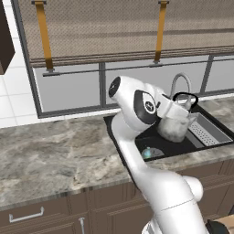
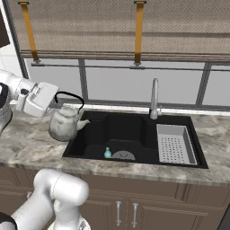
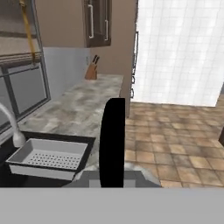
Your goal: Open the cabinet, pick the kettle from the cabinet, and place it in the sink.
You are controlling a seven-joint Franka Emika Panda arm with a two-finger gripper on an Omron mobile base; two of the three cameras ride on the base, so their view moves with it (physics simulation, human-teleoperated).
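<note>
My gripper (image 2: 55, 100) is shut on the thin black arched handle of the white-grey kettle (image 2: 64, 124). The kettle hangs upright over the counter, right at the left rim of the black sink (image 2: 128, 117). From the left base view the gripper (image 1: 175, 102) holds the kettle (image 1: 173, 128) above the sink (image 1: 153, 138), in front of the silver gooseneck tap (image 1: 181, 80). In the hand view the kettle's handle (image 3: 112, 148) stands as a thick black bar at the centre. A dark brown cabinet edge (image 1: 4, 42) shows at the upper left.
A grey perforated strainer tray (image 2: 175, 143) sits in the sink's right part, and a small blue-green object (image 2: 108, 153) lies near the drain. The tap (image 2: 154, 99) rises behind the basin. Window frames run along the back wall. A knife block (image 3: 91, 71) stands far down the counter.
</note>
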